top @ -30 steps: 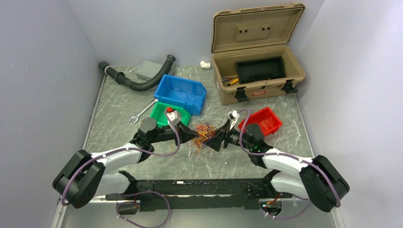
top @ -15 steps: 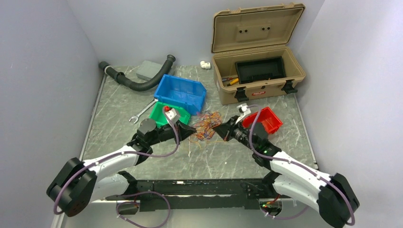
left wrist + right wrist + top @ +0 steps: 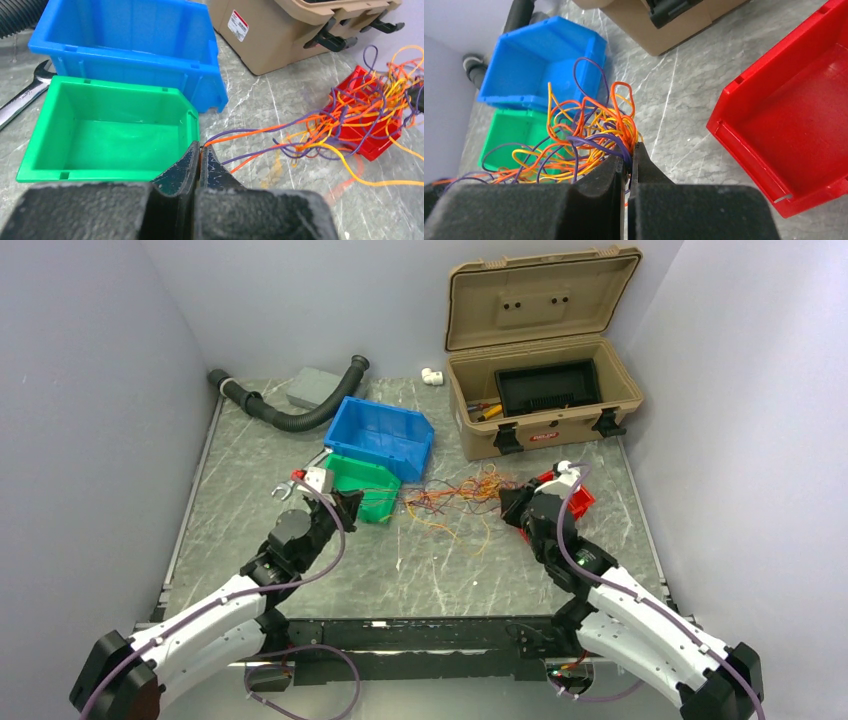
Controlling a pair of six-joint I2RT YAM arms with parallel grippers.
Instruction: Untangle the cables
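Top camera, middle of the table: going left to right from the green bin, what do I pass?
In order: green bin → cables → right gripper → red bin.

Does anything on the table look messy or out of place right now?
Yes: the cables are a knotted clump at the right gripper, with a few strands stretched across to the left gripper. Nothing looks spilled or broken.
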